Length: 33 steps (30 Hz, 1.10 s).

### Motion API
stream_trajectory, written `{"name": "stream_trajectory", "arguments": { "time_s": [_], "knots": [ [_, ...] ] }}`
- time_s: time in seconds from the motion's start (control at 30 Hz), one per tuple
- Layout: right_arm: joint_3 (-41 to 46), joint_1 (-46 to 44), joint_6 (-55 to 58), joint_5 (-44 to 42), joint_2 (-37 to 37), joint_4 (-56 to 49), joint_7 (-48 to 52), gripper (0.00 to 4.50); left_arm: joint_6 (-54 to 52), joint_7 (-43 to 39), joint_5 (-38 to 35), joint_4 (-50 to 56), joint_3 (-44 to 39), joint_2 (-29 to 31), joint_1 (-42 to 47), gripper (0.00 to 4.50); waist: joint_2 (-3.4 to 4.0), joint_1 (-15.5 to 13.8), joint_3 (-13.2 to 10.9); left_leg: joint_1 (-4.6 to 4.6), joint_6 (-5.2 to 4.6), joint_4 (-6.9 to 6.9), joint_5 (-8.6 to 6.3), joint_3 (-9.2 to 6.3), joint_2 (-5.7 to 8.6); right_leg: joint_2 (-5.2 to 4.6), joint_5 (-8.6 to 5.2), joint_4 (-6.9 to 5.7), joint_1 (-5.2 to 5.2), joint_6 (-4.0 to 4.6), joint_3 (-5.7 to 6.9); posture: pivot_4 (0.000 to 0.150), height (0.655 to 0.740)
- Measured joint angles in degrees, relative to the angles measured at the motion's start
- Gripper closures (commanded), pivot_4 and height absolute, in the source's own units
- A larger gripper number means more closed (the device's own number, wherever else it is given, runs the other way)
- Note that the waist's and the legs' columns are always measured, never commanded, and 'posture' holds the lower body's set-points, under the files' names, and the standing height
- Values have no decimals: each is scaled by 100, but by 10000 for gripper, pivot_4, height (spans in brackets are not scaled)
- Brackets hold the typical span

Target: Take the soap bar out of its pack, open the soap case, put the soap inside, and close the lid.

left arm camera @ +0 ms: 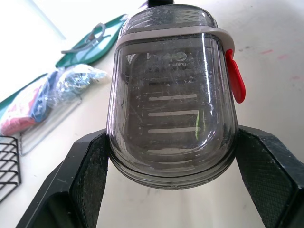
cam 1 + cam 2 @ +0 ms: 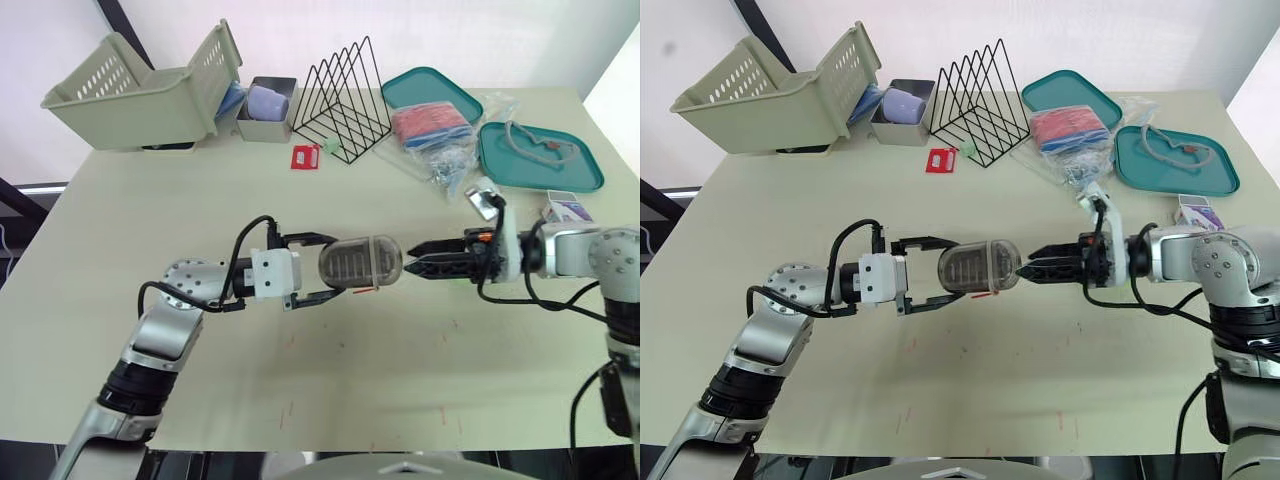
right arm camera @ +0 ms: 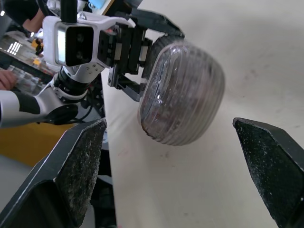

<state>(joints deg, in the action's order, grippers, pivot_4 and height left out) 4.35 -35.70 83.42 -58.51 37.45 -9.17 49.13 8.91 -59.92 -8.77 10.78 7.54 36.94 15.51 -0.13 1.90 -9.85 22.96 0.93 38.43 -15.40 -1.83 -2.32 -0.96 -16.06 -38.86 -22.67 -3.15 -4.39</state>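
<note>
The soap case [image 2: 360, 263] is a smoky clear oval box with a grey rim and a red tab [image 1: 236, 76], and its lid is closed. It is held level just above the table's middle. My left gripper [image 2: 340, 265] is shut on it, one black finger [image 1: 90, 166] on each side. My right gripper [image 2: 410, 260] points at the case's far end, just short of it. It is open, with its fingers [image 3: 80, 161] spread wide and nothing between them. A small white and purple box [image 2: 568, 209], possibly the soap pack, lies at the table's right edge.
Along the back of the table stand a green slotted basket [image 2: 140, 95], a small grey bin [image 2: 268, 110] and a black wire rack [image 2: 345, 100]. Two teal trays [image 2: 432, 90] [image 2: 540, 160] and a plastic bag of red and blue items [image 2: 435, 130] are at the back right. A small red card [image 2: 305, 157] lies near the rack.
</note>
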Motion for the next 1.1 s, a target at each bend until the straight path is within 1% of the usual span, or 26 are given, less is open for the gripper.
{"name": "stream_trajectory", "arguments": {
  "time_s": [0.17, 0.33, 0.43, 0.47, 0.67, 1.03, 1.07, 1.1],
  "knots": [
    [321, -190, 614, -203, -384, 8, -653, 0, 30, 57, 86, 7, 134, -56, 25, 10549, 0, 12, 0, 1, 0, -1, 0, -2, 0, 1, 0, -1, -2, 0, 2, 1500, 7400],
    [477, -253, 870, -353, -675, 232, -1223, 0, 95, 124, 195, 40, 201, -61, 45, 10549, 0, 20, 0, 1, 0, -1, 0, -1, 0, 1, 0, -1, -3, 0, 1, 1500, 7400],
    [499, -285, 870, -384, -677, 295, -1302, 0, 128, 132, 202, 43, 201, -61, 46, 10549, 0, 21, 0, 3, 0, -1, 0, -1, 0, 1, 0, -1, -5, 0, 1, 1500, 7400],
    [515, -314, 871, -538, -676, 385, -1472, 0, 170, 153, 255, 45, 202, -60, 48, 10549, 0, 26, 0, 3, 0, -2, 0, -1, 0, 1, 0, 0, -5, 0, 1, 1500, 7400],
    [516, -315, 871, -783, -676, 642, -1801, 0, 189, 169, 304, 45, 202, -60, 63, 10549, 0, 32, 0, 3, 0, -2, 0, -1, 0, 1, 0, 0, -5, 0, 1, 1500, 7400],
    [515, -307, 871, -1163, -610, 676, -2049, 0, 159, 273, 319, 45, 206, -64, 63, 10549, 0, 36, 0, 4, -1, -3, 0, -1, 0, 2, 0, 1, -5, 0, 0, 1500, 7400],
    [515, -307, 871, -1175, -608, 677, -2068, 5527, 144, 274, 319, 45, 207, -65, 63, 10589, 0, 36, 0, 4, -1, -3, 0, -1, 0, 2, 0, 1, -5, 0, 0, 1500, 7400],
    [515, -306, 871, -1176, -608, 681, -2087, 8947, 136, 274, 319, 45, 208, -67, 63, 10589, 0, 37, 0, 4, -1, -3, 0, -1, 0, 2, 0, 1, -6, 0, 0, 1500, 7400]
  ]
}}
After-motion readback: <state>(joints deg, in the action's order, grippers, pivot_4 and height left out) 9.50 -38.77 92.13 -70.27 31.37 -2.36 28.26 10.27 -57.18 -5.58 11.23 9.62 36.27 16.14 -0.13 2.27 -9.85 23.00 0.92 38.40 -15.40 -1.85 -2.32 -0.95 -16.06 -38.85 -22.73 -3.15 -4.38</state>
